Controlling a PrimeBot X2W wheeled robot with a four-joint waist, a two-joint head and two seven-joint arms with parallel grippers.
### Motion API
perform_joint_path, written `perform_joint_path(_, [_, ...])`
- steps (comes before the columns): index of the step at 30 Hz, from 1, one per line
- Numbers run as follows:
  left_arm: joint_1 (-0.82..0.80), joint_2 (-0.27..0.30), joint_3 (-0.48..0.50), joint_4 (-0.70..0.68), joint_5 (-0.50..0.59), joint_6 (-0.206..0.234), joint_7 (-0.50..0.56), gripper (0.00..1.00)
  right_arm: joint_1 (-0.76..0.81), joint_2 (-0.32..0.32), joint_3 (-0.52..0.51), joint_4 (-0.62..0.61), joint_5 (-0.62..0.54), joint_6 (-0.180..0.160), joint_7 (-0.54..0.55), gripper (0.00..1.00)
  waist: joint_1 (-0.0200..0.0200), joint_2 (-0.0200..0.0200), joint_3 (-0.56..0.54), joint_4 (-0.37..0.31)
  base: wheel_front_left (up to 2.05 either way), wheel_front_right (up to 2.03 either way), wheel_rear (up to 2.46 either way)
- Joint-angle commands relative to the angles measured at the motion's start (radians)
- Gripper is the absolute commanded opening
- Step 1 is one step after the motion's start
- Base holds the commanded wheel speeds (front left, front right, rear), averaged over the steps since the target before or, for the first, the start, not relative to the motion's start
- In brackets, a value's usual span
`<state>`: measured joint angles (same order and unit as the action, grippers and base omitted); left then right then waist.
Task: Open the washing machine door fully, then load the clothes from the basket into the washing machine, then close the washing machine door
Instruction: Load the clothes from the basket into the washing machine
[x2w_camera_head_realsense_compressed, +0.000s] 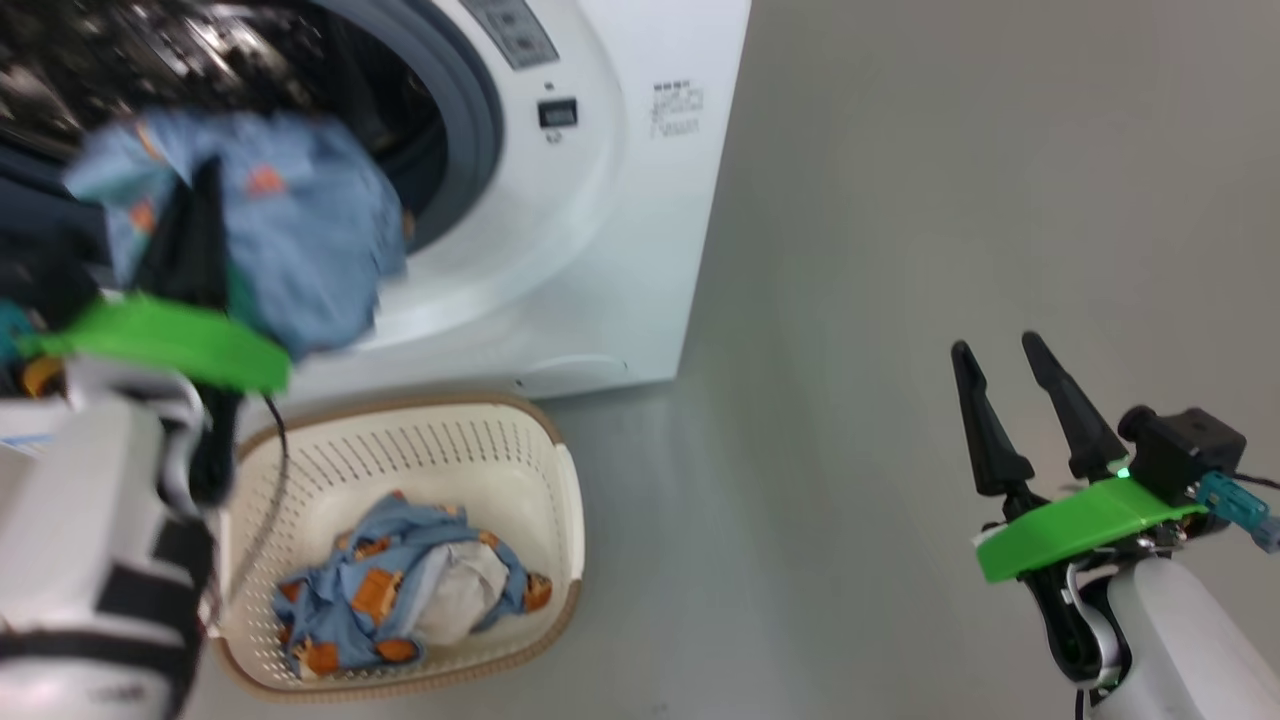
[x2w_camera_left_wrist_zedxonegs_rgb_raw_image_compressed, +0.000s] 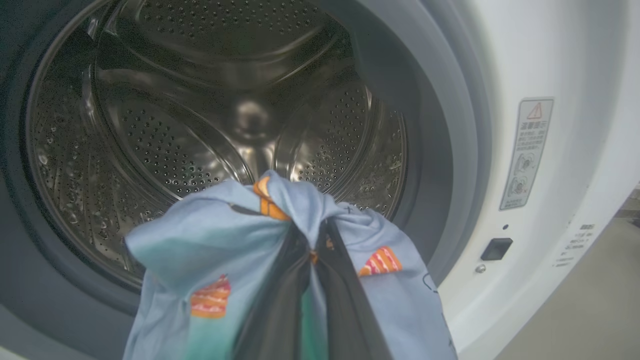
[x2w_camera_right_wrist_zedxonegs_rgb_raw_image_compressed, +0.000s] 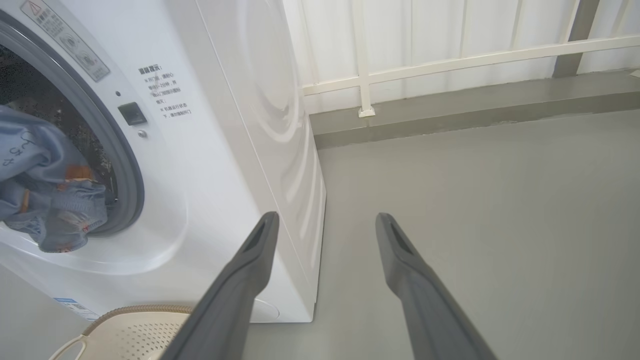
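1. My left gripper (x2w_camera_left_wrist_zedxonegs_rgb_raw_image_compressed: 317, 235) is clenched on a light-blue garment (x2w_camera_left_wrist_zedxonegs_rgb_raw_image_compressed: 215, 240), which hangs at the mouth of the washing machine (x2w_camera_left_wrist_zedxonegs_rgb_raw_image_compressed: 550, 75).
2. The drum (x2w_camera_left_wrist_zedxonegs_rgb_raw_image_compressed: 200, 125) lies straight ahead along the fingers, so I judge a forward push is needed.
3. My right gripper (x2w_camera_right_wrist_zedxonegs_rgb_raw_image_compressed: 325, 220) is spread and empty, off the machine's front corner, the farther arm.
4. More clothes (x2w_camera_head_realsense_compressed: 390, 600) lie in the basket (x2w_camera_head_realsense_compressed: 560, 470) below the machine's front.

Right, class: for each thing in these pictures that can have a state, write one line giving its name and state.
washing machine: front opening uncovered.
drum: empty where visible.
held garment: pinched, hanging before the opening, not inside.
left gripper: shut on held garment.
right gripper: open, empty.
basket: upright, partly filled.
basket garment: crumpled inside basket.
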<state>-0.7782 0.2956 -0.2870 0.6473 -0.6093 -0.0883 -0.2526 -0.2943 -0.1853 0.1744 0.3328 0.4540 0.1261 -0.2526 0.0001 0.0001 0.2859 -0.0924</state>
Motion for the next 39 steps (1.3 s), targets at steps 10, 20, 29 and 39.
perform_joint_path(10, [-0.292, 0.077, 0.08, 0.187, 0.042, -0.027, -0.009, 0.0, -0.059, 0.02, 0.011, -0.066, -0.054, 0.005, -0.009, 1.0, -0.0001, -0.0001, 0.228, -0.096, 0.0, 0.0, 0.0])
perform_joint_path(20, [-0.479, 0.135, 0.112, 0.302, 0.073, -0.039, -0.009, 0.0, -0.063, 0.053, -0.01, -0.106, -0.079, 0.005, -0.009, 1.0, -0.0001, -0.0001, 0.363, -0.169, 0.0, 0.0, 0.0])
perform_joint_path(29, [-0.581, 0.185, 0.172, 0.133, 0.186, -0.041, -0.009, 0.0, -0.065, 0.086, -0.014, -0.126, -0.083, 0.005, -0.009, 1.0, -0.0001, -0.0001, 0.417, -0.208, 0.0, 0.0, 0.0])
perform_joint_path(39, [-0.547, 0.14, 0.189, 0.341, 0.21, -0.032, -0.009, 1.0, -0.077, 0.107, 0.001, -0.1, -0.084, 0.005, -0.009, 1.0, -0.0001, -0.0001, 0.387, -0.203, 0.0, 0.0, 0.0])
